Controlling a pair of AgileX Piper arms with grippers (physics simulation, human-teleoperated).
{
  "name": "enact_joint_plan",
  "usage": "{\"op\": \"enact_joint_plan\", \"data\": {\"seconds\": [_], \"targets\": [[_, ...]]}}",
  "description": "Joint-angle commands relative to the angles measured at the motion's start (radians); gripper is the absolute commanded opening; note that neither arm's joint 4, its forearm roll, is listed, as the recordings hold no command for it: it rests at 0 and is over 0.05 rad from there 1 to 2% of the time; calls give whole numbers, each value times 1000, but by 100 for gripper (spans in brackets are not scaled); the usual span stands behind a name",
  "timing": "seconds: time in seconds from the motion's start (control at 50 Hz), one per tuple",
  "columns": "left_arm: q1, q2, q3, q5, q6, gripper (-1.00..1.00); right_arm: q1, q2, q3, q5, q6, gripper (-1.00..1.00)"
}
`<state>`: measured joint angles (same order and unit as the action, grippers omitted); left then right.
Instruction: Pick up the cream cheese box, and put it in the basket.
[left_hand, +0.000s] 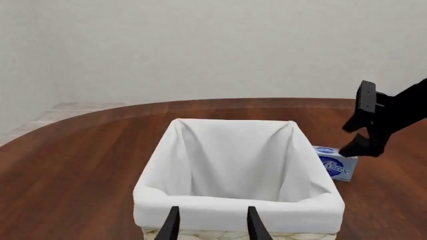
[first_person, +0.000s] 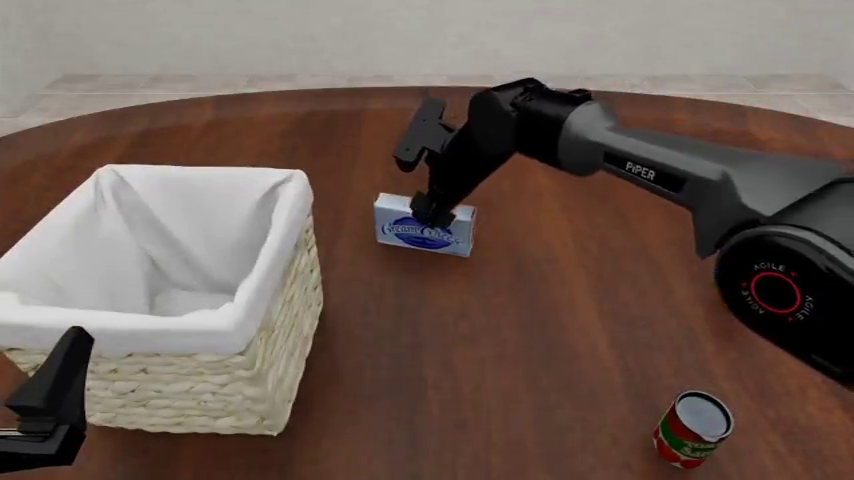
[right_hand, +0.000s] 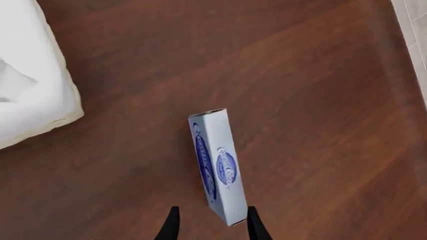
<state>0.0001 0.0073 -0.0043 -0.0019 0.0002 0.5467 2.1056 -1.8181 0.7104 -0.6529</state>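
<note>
Pale blue cream cheese box (first_person: 426, 226) stands on edge mid-bench, just beside the basket (first_person: 200, 300). I have my right pincer (first_person: 430, 208) spread apart above its top; my left pincer (left_hand: 211, 225) hangs released over the basket's near rim.

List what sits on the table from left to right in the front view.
Square cream wicker basket with white cloth lining → small flat pale blue-white cream cheese box → red-labelled cylindrical can.

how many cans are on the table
1. A red tomato can lies on the table's near right side, well away from the cream cheese box and basket. Others may be hidden.
</note>
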Motion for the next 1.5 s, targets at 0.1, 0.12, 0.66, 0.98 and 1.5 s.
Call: {"op": "enact_joint_plan", "data": {"seconds": [0.1,0.12,0.66,0.98,1.5], "targets": [[0,0,0,0,0,100,-5,20,59,-70,-90,100],[0,0,0,0,0,100,0,17,66,-75,-90,100],[0,0,0,0,0,100,-79,18,148,-208,-241,100],[0,0,0,0,0,100,-59,38,192,-253,-257,100],[0,0,0,0,0,100,-127,43,236,-357,-353,100]]}}
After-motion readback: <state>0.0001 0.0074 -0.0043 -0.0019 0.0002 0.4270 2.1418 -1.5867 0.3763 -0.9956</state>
